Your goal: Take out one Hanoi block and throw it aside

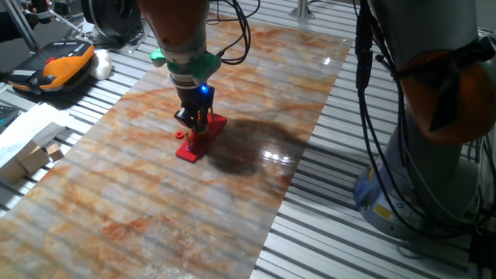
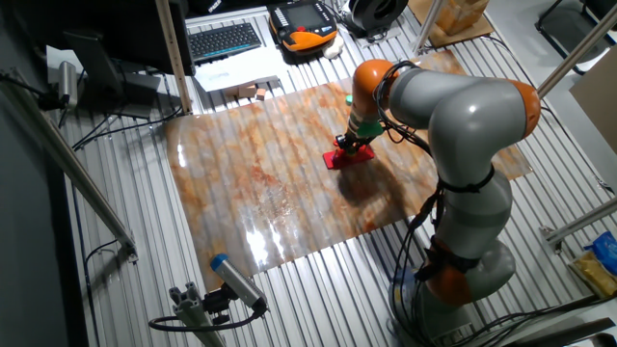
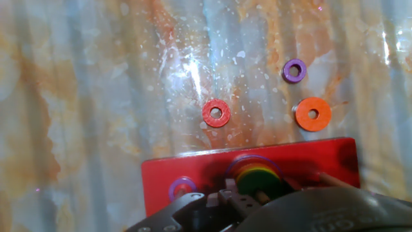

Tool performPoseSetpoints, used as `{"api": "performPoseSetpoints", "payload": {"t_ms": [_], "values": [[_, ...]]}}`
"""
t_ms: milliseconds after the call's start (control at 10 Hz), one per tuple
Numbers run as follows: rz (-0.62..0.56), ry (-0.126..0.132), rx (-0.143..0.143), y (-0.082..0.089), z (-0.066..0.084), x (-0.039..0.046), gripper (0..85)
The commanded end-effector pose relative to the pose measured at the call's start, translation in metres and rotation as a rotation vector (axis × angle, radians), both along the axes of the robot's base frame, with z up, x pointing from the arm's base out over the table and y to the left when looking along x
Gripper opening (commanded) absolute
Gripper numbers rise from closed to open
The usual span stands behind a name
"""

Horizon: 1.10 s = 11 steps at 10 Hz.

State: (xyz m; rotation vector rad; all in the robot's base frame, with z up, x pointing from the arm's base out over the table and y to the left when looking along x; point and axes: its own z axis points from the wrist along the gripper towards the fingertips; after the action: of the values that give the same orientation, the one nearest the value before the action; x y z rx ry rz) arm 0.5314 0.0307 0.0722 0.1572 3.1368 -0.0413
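A marbled orange-and-grey sheet (image 2: 280,183) covers the middle of the table (image 2: 125,280), whose bare surface is ribbed silver metal slats. Overhead light glares off the glossy sheet in white patches. At the far edge lie a black keyboard (image 2: 224,40), a white paper (image 2: 236,72) and an orange-and-black handheld pendant (image 2: 304,21); small wooden blocks (image 2: 256,93) sit just beside the sheet. Slanted metal frame poles (image 2: 77,173) cross one side, with black cables (image 2: 106,253) trailing over the slats, and a blue-tipped silver cylinder (image 2: 236,280) rests near the front corner.

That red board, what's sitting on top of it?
The red board carries a stack of rings with a green ring near the top, plus a purple ring. The gripper covers the rest.
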Motion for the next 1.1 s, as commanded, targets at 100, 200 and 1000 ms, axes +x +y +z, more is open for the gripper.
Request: {"api": "performPoseSetpoints", "payload": {"t_ms": [100, 200, 1000], "values": [[-0.016, 0.038, 0.031, -0.003, 0.027, -0.0020, 17.0], [-0.038, 0.065, 0.078, -0.009, 0.051, -0.0013, 17.0], [-0.123, 0.051, 0.042, -0.060, 0.096, 0.0647, 51.0]]}}
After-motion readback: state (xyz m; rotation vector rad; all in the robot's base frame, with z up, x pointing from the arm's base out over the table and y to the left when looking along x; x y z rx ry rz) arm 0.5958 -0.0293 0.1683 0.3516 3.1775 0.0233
